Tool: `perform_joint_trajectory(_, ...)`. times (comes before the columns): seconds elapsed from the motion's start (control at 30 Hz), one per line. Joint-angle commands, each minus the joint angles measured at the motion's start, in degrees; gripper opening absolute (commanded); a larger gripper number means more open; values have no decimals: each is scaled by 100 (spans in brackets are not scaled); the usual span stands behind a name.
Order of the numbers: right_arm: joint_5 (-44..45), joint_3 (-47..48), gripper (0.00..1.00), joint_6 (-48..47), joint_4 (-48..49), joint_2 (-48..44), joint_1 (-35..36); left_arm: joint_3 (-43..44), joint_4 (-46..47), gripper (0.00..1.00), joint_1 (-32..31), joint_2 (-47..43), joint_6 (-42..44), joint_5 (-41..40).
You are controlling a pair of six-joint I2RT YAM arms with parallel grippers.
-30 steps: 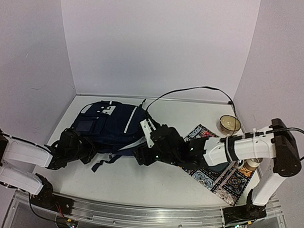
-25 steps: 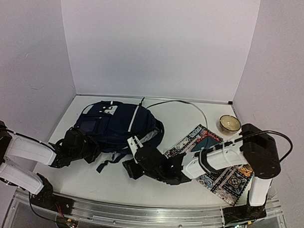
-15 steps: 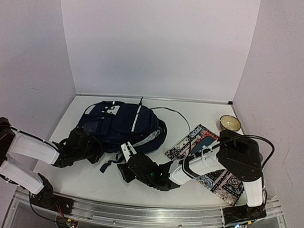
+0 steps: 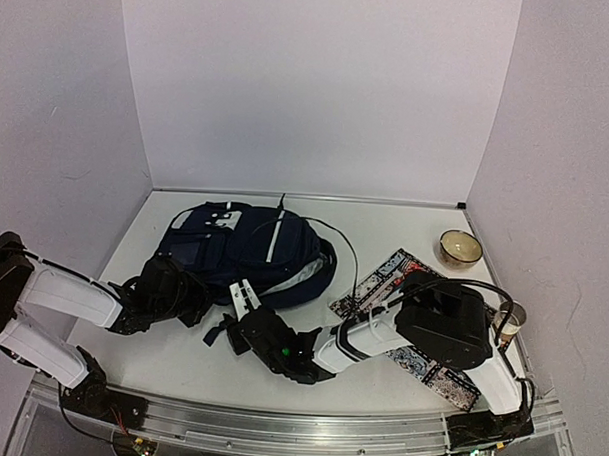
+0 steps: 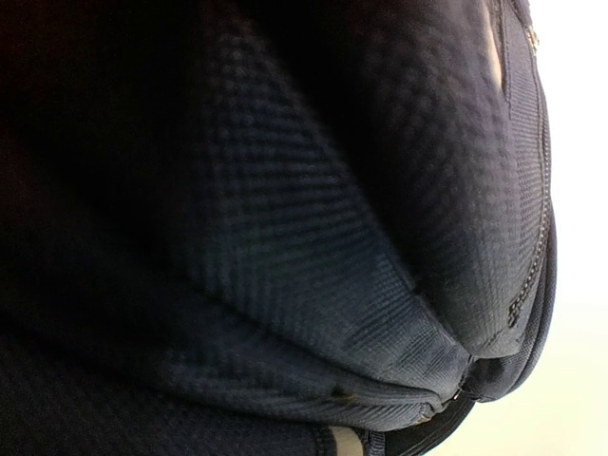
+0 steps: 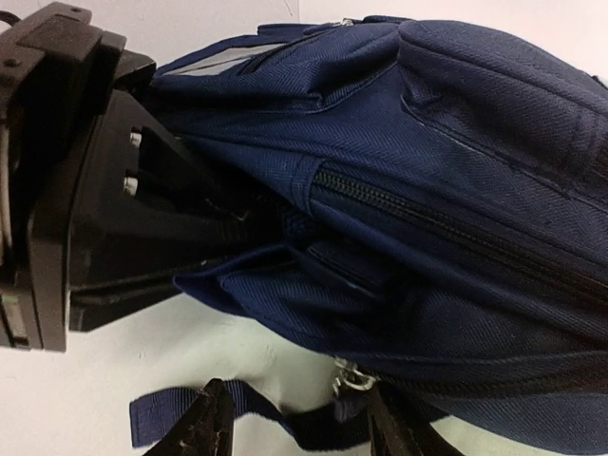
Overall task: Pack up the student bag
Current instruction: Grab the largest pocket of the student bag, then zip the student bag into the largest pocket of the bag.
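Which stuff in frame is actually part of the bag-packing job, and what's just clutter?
In the job:
- student bag
- left gripper, shut on the bag's fabric
- right gripper, fingers apart either side of the bag's zipper pull

Lying about, untouched right now:
- patterned mat
- bowl
- small cup or jar, at the mat's right edge

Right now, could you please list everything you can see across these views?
student bag: one, dark navy with white stripes, left-centre of the table
strap: one, navy, loose at the bag's near edge
patterned mat: one, multicoloured, right of the bag, partly under the right arm
bowl: one, tan, far right
cup: one, brownish, right edge
cable: one, black, looping past the bag
table: one, white
left gripper: shut on the bag's near-left edge
right gripper: open, fingers either side of the zipper pull
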Motion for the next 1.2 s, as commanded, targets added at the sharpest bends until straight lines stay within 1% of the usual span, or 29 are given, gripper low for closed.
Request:
perform_joint_trajectory(0.0, 856, 414, 46, -93, 243, 302, 28, 332, 598, 0, -207, -78, -100, 370)
perform_joint_trajectory(0.07, 1015, 593, 44, -200, 236, 435, 21, 319, 595, 0, -232, -73, -134, 319)
perform_joint_trajectory(0.27, 1385, 793, 28, -240, 226, 636, -3, 351, 602, 0, -253, -53, -117, 324)
perform_joint_trajectory(0.33, 1421, 754, 21, -217, 226, 623, -19, 351, 600, 0, -259, -60, -112, 298)
perform_joint_trajectory(0.4, 1399, 647, 11, -182, 243, 568, -38, 350, 601, 0, -261, -52, -100, 277)
perform_joint_trajectory(0.5, 1196, 365, 0, -213, 438, 381, -44, 327, 599, 0, -259, -40, -80, 221)
perform_joint_trajectory(0.67, 731, -402, 0, -222, 670, -147, -36, 260, 595, 0, -252, -108, 82, -48)
perform_joint_trajectory(0.87, -19, -1276, 0, -322, 670, -840, -42, 131, 569, 0, -153, -231, 465, -417)
perform_joint_trajectory(1.0, -554, -1651, 0, -437, 315, -1269, -79, -59, 475, 0, 161, -324, 772, -398)
perform_joint_trajectory(1.17, -1243, -1983, 0, -350, -523, -1816, -312, -355, 164, 0, 914, -431, 1295, -161)
